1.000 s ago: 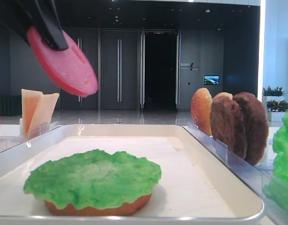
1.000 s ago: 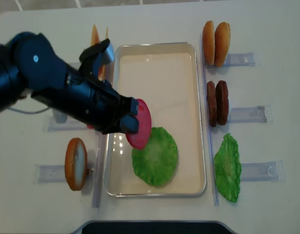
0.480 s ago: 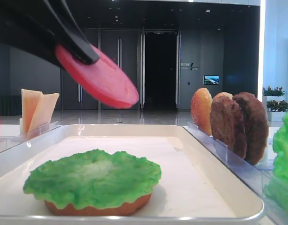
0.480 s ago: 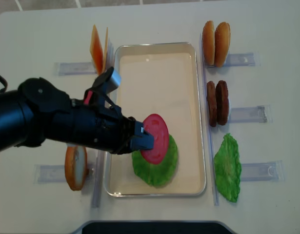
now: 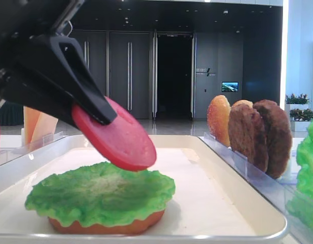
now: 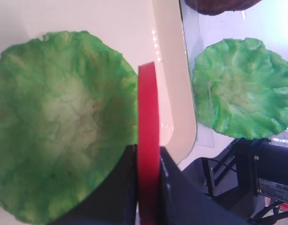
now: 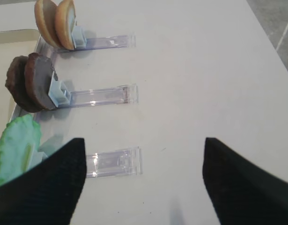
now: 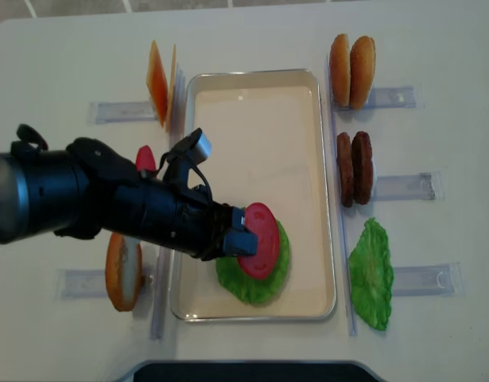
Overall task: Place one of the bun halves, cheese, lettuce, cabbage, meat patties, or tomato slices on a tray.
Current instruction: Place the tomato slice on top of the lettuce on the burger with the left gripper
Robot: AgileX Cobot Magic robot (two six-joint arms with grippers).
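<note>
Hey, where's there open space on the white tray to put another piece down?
The tray is bare across its far half, between the cheese and the bun halves. The near end is crowded: lettuce, tomato slice and left gripper.

Dark hall, tall double doors, small lit screen, potted plants

bun half mostly hidden under lettuce; right gripper cropped by the frame's bottom edge
</note>
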